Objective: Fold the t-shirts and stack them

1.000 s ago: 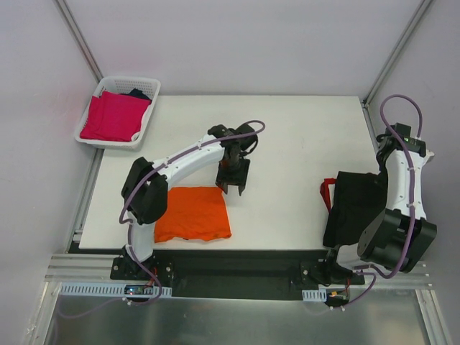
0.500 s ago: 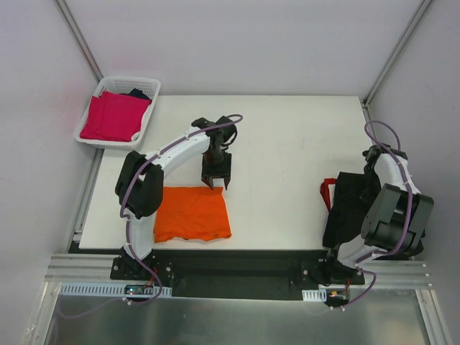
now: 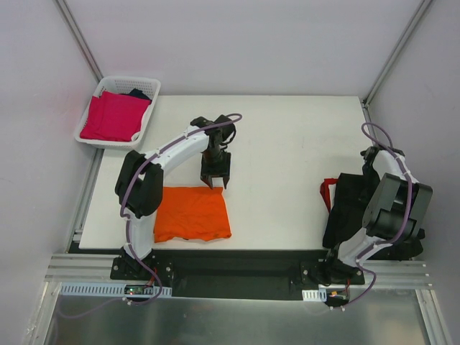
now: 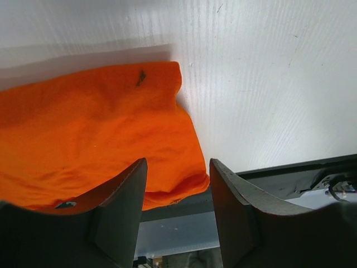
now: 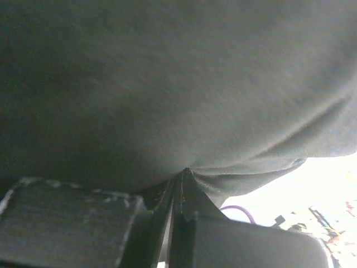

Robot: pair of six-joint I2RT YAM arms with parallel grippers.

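Jaws: left gripper [image 4: 178, 165] half-open, empty; right gripper [image 5: 179, 174] clamps the black t-shirt [image 3: 352, 203] at the table's [image 3: 302, 144] right edge; we judge spreading comes next.

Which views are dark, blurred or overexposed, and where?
Right wrist view: the black t-shirt fills the frame, dim and soft, with an overexposed lower right corner. Left wrist view: the orange t-shirt is sharp; the table glares. Top view: even light, sharp.

A folded t-shirt [image 3: 192, 213] is laid on the near left of the bench [image 3: 287, 144], with the left hand [image 3: 214, 183] held just behind its far edge. A second t-shirt [image 3: 352, 205] is draped at the bench's near right edge. A basket [image 3: 128, 79] holding further t-shirts [image 3: 113, 116] is set beside the far left corner.
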